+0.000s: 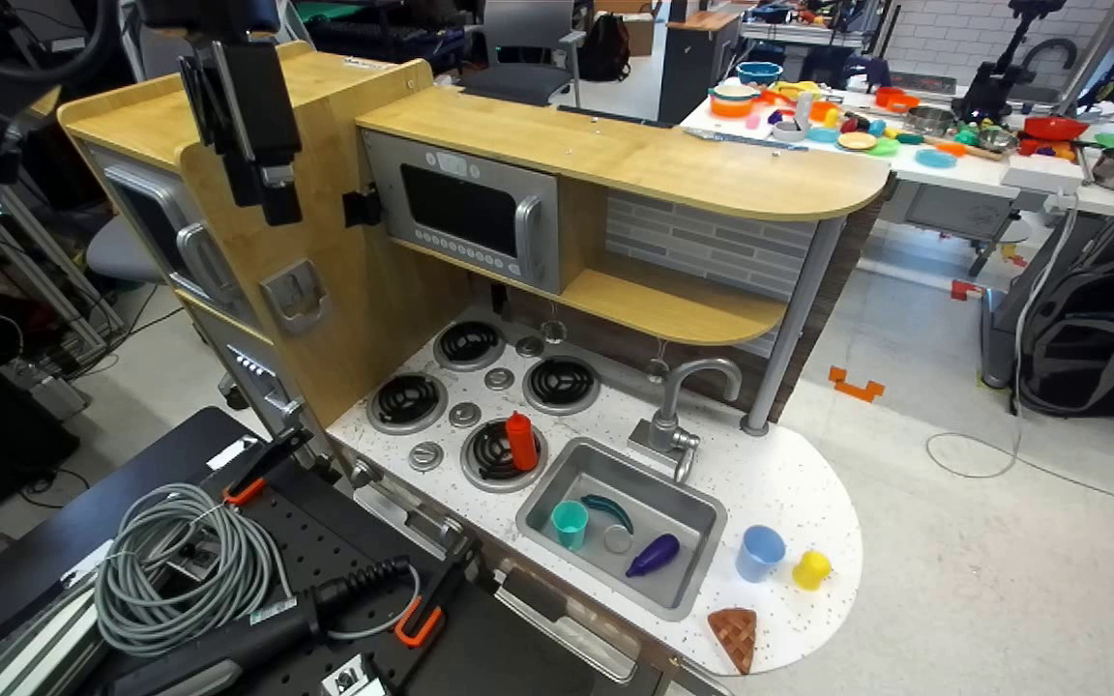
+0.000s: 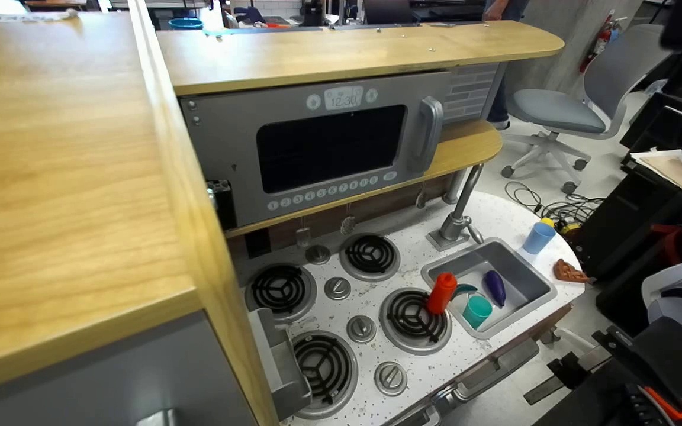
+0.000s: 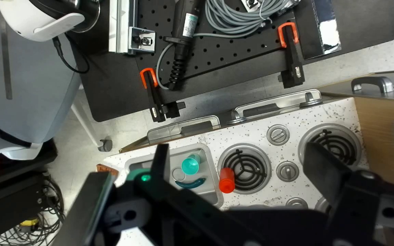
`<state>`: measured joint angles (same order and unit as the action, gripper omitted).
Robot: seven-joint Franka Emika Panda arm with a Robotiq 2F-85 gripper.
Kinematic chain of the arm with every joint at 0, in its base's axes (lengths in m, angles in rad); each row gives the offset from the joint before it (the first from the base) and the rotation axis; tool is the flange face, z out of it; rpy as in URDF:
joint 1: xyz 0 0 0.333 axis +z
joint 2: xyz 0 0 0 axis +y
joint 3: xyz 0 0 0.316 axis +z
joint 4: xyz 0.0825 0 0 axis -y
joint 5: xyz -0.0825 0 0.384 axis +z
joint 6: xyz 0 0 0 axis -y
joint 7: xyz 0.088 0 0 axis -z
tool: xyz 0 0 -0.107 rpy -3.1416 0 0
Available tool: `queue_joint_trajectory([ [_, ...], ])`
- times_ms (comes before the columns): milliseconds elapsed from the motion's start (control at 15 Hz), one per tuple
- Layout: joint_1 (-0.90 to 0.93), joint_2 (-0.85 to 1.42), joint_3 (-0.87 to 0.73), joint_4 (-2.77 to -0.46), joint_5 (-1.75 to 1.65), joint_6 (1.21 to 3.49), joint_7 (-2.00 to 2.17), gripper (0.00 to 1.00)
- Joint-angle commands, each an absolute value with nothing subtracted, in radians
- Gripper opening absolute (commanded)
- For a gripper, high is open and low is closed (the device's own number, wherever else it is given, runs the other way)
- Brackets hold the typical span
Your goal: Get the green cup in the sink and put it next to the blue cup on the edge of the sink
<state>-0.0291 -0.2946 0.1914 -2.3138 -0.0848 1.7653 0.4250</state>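
High above the speckled white counter (image 1: pixel 813 483), my gripper (image 3: pixel 237 153) hangs with its two fingers spread wide. Below, in the grey sink (image 1: pixel 661 512), stands the green cup (image 1: pixel 570 528) — bright mint-teal, upright, round mouth facing up, sides narrowing toward the base. Near it lie a dark teal curved piece (image 3: pixel 192 185) and a purple eggplant (image 1: pixel 655 556). The blue cup (image 1: pixel 760 557) stands upright just beside the sink.

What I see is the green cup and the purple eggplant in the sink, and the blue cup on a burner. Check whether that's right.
Wrong on the blue cup: both exterior views show it on the white counter beside the sink. The rest is right: the green cup and the purple eggplant are in the sink.
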Motion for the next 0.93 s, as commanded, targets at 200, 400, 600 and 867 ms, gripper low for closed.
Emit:
queue_joint_trajectory([
  [200, -0.011, -0.294, 0.163, -2.318, -0.089, 1.797, 0.436, 1.0],
  [400, -0.02, -0.252, 0.143, -2.325, -0.097, 1.846, 0.418, 1.0],
  [600, -0.032, -0.182, 0.115, -2.341, -0.119, 1.919, 0.409, 1.0],
  [867, -0.046, -0.037, 0.055, -2.333, -0.11, 2.013, 0.386, 1.0],
])
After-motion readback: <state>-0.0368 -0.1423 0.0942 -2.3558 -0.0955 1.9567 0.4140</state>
